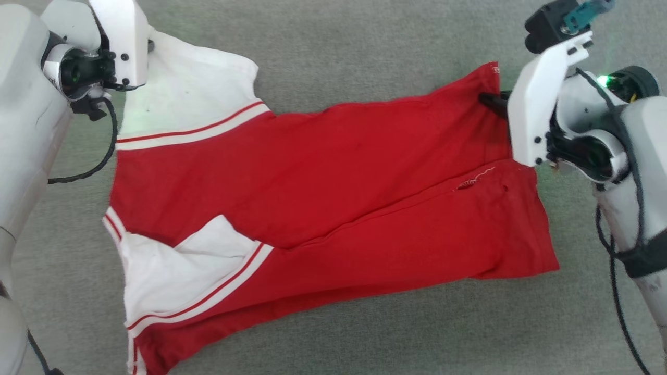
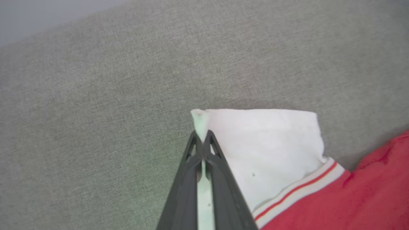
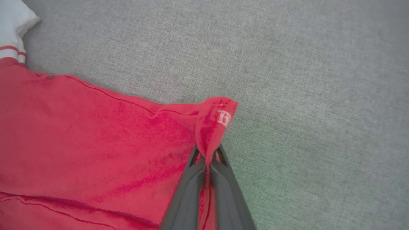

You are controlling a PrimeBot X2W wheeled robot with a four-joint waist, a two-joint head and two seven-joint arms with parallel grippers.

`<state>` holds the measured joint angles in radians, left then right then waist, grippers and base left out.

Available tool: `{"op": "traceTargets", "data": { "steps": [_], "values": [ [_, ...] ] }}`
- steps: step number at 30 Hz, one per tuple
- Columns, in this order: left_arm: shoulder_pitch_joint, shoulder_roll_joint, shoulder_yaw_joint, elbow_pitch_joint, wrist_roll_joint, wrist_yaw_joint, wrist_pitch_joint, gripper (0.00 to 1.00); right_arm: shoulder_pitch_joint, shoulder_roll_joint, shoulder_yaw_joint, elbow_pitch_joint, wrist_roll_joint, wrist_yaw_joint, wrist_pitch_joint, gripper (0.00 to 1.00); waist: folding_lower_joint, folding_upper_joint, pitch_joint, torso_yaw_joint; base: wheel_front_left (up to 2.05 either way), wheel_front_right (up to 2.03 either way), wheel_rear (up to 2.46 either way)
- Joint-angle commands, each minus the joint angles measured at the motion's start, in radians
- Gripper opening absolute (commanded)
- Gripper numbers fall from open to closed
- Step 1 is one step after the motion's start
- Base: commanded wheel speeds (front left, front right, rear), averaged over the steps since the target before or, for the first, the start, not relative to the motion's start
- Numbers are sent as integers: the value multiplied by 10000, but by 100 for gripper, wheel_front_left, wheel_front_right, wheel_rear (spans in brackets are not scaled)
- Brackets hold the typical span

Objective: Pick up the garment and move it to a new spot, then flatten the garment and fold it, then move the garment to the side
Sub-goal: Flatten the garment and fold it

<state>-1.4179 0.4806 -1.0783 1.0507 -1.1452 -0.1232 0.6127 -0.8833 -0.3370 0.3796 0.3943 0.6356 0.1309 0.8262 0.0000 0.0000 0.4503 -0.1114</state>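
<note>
A grey, finely woven cloth surface point(image 1: 333, 47) lies flat across the whole scene, from left to right and near to far, its weave faintly mottled. In the left wrist view, a plain pale grey band point(image 2: 38, 12) borders its far side along a straight, slanting edge.

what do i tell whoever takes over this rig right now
Left end effector: shut on the corner of the far white sleeve of the garment.
Right end effector: shut on the far hem corner.
Garment: lying sideways on the grey surface, collar end to the robot's left, hem to its right, mostly flat.
Done: it looks laid out, and the near long side seems folded in over the body.
Left: probably bring the pinched far edge over toward the near side, finish folding, then move it aside.
</note>
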Motion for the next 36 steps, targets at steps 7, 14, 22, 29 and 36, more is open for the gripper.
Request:
{"op": "traceTargets", "data": {
  "steps": [7, 14, 22, 29, 36],
  "values": [
    [215, 306, -79, -895, -347, -68, 709, 0, 962, -816, -224, -1201, 215, -4, -382, 0, 0, 0, -678, 595, 0, 0, 0],
    [923, 1253, -278, -2913, -293, 558, 1105, 0, 2323, -1563, -849, -2753, 524, -4, -427, 0, 0, 0, -1161, 896, 0, 0, 0],
    [2746, 3383, -313, -8265, -695, 3072, 1756, 0, 4340, -2085, -1726, -4496, 772, -4, -84, 0, 0, 0, -1438, 1118, 0, 0, 0],
    [4547, 5075, -674, -12699, -1034, 5559, 2190, 0, 6012, -1932, -2361, -5344, 942, -4, 295, 0, 0, 0, -1482, 1137, 0, 0, 0],
    [5914, 4977, -1061, -13389, -1431, 6172, 1685, 0, 6706, -1268, -2466, -4718, 775, -4, 517, 0, 0, 0, -1513, 1103, 0, 0, 0]
  ]
}}
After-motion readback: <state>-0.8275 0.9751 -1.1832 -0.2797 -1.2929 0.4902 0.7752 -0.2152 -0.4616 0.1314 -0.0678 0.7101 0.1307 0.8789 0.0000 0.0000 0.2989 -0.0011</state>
